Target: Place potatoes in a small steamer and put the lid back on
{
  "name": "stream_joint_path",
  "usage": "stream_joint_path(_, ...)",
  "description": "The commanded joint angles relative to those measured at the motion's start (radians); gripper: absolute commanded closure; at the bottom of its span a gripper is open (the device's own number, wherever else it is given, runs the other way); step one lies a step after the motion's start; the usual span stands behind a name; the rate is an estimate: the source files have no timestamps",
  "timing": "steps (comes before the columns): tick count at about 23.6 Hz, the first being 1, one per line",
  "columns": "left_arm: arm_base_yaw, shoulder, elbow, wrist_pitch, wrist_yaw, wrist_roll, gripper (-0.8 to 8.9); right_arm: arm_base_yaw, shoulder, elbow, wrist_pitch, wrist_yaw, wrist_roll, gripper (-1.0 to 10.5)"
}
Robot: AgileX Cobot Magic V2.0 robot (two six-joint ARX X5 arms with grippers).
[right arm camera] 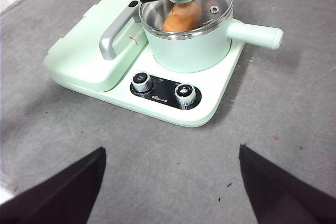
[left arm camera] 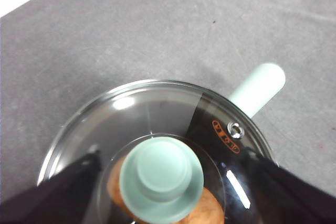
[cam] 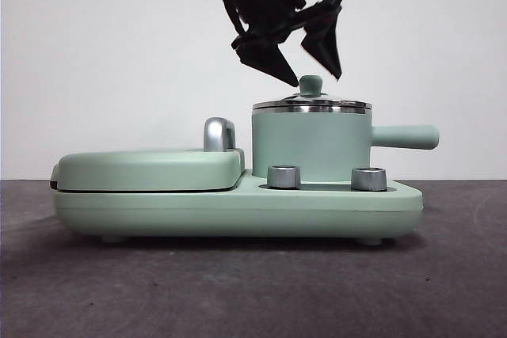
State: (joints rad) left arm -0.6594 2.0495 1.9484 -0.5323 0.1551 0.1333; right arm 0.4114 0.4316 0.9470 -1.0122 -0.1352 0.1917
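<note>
A: How many of each?

B: One small steamer [cam: 310, 146] on the green cooker base [cam: 238, 207], one lid [cam: 311, 104] seated on its steel rim, one of the potatoes [right arm camera: 182, 16] lying inside under the glass. Two steel dials [right arm camera: 163, 88] sit on the front panel, and one griddle cover [cam: 150, 169] lies closed beside the pot.

A: And the grippers?

B: The left gripper [cam: 308, 47] hangs just above the lid's knob [left arm camera: 161, 171], jaws spread wide to either side of it, holding nothing. Its arm slants down from the top of the front view. The right gripper [right arm camera: 170, 182] waits well back from the cooker, jaws wide apart and empty
</note>
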Motion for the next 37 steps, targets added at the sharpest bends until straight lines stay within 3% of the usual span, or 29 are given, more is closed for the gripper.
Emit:
stream_joint_path(1,-0.009,-0.026,0.076,-0.07,-0.001,-0.022,3.44,0.006,0.003,0.006,0.01,0.002,0.013,5.5)
stream_joint_path(7,-0.008,-0.148,0.137,-0.456,0.071,-0.039,3.5,0.006,0.003,0.006,0.01,0.0,0.013,5.5)
stream_joint_path(12,0.008,-0.332,0.103,-0.62,0.083,-0.038,3.51,0.006,0.003,0.006,0.01,-0.011,0.015,5.5)
stream_joint_path(19,0.019,-0.796,-0.322,-0.617,0.084,-0.062,3.51,0.006,0.004,0.006,0.029,-0.065,0.015,5.5)
stream_joint_path(25,0.019,-1.24,-0.743,-0.437,0.091,-0.199,3.51,0.006,0.005,0.006,0.04,-0.14,0.014,5.5)
stream_joint_path(31,0.019,-1.499,-0.955,-0.335,0.09,-0.313,3.51,0.006,0.005,0.006,0.04,-0.157,0.01,5.5)
stream_joint_path(37,0.019,-1.621,-1.006,-0.404,0.09,-0.324,3.54,0.006,0.005,0.006,0.04,-0.181,0.01,5.5)
